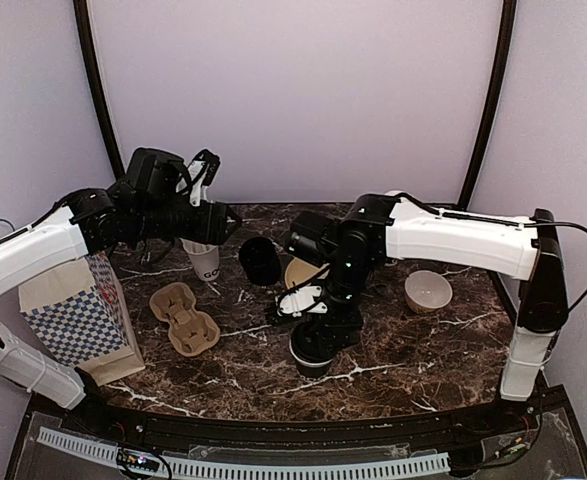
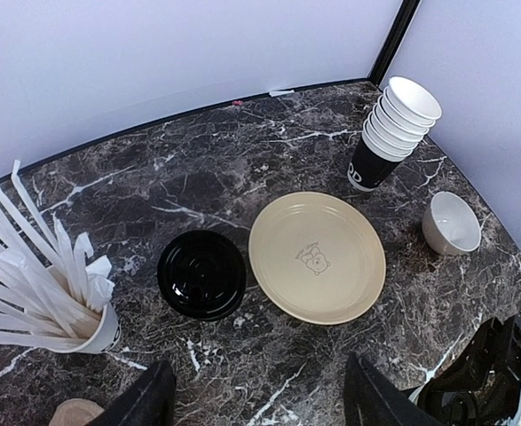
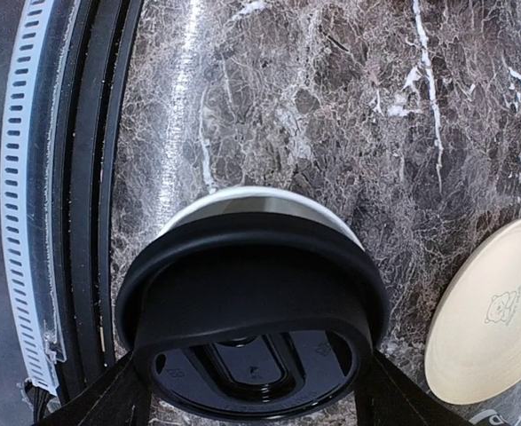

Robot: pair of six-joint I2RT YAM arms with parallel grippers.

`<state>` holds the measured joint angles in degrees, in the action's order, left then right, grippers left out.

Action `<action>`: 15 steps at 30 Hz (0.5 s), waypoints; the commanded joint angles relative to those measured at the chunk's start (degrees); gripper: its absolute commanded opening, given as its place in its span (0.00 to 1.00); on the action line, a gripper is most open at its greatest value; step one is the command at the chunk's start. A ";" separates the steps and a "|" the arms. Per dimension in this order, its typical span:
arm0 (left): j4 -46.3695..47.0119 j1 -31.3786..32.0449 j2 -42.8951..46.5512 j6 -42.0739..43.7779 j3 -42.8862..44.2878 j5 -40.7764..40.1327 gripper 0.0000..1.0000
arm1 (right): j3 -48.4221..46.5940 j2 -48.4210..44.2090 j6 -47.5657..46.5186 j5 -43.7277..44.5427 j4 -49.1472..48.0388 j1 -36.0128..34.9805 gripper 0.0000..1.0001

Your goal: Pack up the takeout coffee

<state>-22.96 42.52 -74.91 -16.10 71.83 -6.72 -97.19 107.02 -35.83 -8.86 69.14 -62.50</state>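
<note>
Gripping glossy round black lid (image 3: 251, 302): right tool (image 3: 251, 395); left tool (image 2: 260, 395) wide, empty.

The right gripper (image 3: 253, 395) is holding a round black lid (image 3: 251, 293) between its two dark fingers (image 3: 109, 399), one pressing at each side of the rim. The lid is tilting over a cup (image 3: 260, 197), whose white rim is showing just behind it. The cup is standing on a dark, white-veined marble table (image 3: 331, 98), near a black rail (image 3: 87, 177) and a white slotted strip (image 3: 25, 177) running down the left. A tan plate (image 3: 491, 311) is lying at the right edge, apart from the cup.
</note>
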 commanded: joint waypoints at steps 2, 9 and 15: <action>1.49 -0.26 1.35 0.28 -1.45 0.62 0.67 | -1.55 0.44 0.50 0.44 1.15 -1.10 0.91; -2.57 -0.42 -1.03 0.04 1.11 2.05 0.69 | -1.93 -1.77 0.69 1.19 2.09 -1.13 0.98; -8.70 -0.27 -3.85 -1.64 5.21 10.81 0.64 | -0.37 -7.62 0.41 1.88 0.68 2.05 0.98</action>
<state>-26.41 42.52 -77.49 -16.58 73.65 -3.36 -97.36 105.12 -35.51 -7.14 69.69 -62.63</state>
